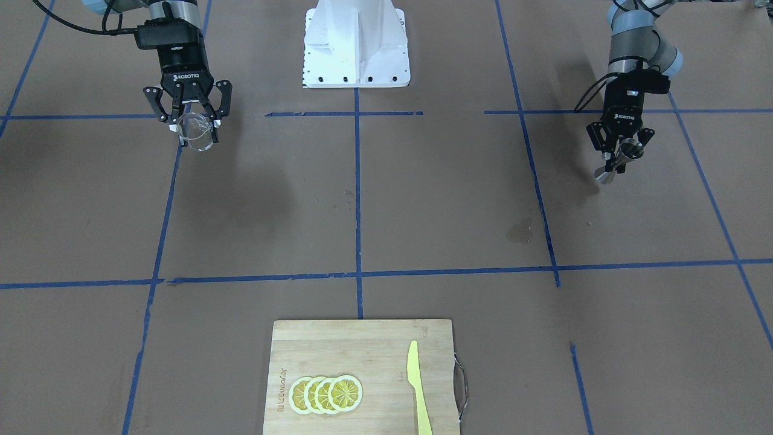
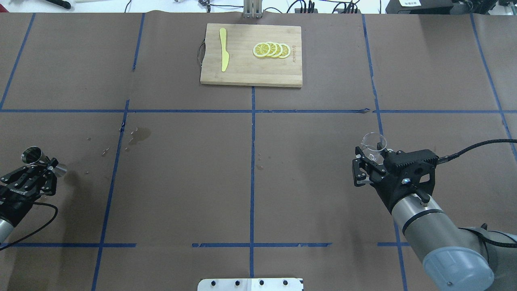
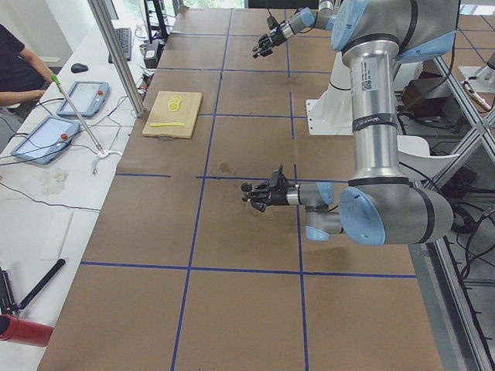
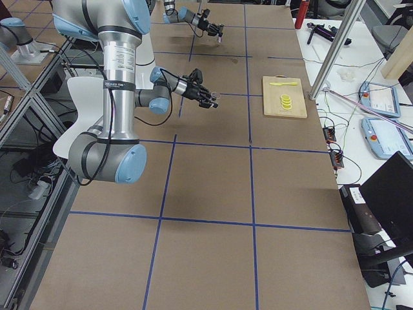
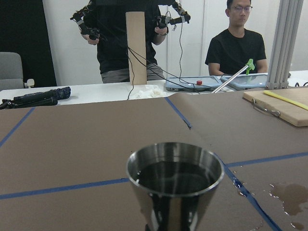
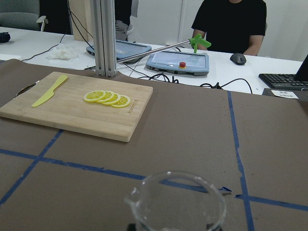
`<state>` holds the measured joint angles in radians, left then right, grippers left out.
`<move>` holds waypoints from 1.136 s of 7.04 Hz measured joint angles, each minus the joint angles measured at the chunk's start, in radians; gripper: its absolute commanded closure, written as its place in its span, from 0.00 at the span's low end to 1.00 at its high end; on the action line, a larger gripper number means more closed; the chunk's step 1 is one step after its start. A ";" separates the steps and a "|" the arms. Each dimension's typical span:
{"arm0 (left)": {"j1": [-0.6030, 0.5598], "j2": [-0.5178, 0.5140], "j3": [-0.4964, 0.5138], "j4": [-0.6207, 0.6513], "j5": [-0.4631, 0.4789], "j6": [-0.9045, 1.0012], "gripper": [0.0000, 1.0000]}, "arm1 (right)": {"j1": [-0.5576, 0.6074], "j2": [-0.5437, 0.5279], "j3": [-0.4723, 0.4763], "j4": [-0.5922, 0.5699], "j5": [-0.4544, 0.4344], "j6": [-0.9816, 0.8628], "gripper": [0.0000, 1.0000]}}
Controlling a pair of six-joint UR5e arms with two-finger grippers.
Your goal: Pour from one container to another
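The right gripper is pinching the small glass tumbler by its side and holding it clear of the paper-covered table. Well apart at the opposite end, the left gripper is clamping the steel jigger about its narrow waist.

The tumbler is looking empty in the right wrist view, while the jigger's upper cup is appearing to hold dark liquid. The pour may therefore already be made, or the liquid may be sitting in the wrong vessel for it.

Either way, the danger is lying with the jigger. It is sitting at a slant between the fingers in the front-facing view, and a quick swing or further tilt of the left arm would likely be sending liquid over the lip onto the paper. A wet stain is showing on the left arm's side. The smooth waist could also be slipping in the grip.

The cutting board, with its lemon slices and yellow knife, is lying far across the table, out of reach of any splash.
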<state>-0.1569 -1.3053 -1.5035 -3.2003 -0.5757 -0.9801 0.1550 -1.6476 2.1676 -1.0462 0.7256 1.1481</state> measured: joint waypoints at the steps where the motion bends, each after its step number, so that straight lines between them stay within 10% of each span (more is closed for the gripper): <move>1: 0.002 0.000 0.003 0.007 -0.003 -0.007 1.00 | 0.000 0.002 0.000 0.000 0.000 0.000 1.00; 8: 0.024 -0.002 0.022 0.028 -0.007 -0.046 1.00 | -0.002 0.009 0.000 0.000 -0.002 0.001 1.00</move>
<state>-0.1329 -1.3069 -1.4815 -3.1725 -0.5825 -1.0257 0.1528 -1.6382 2.1675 -1.0462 0.7231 1.1489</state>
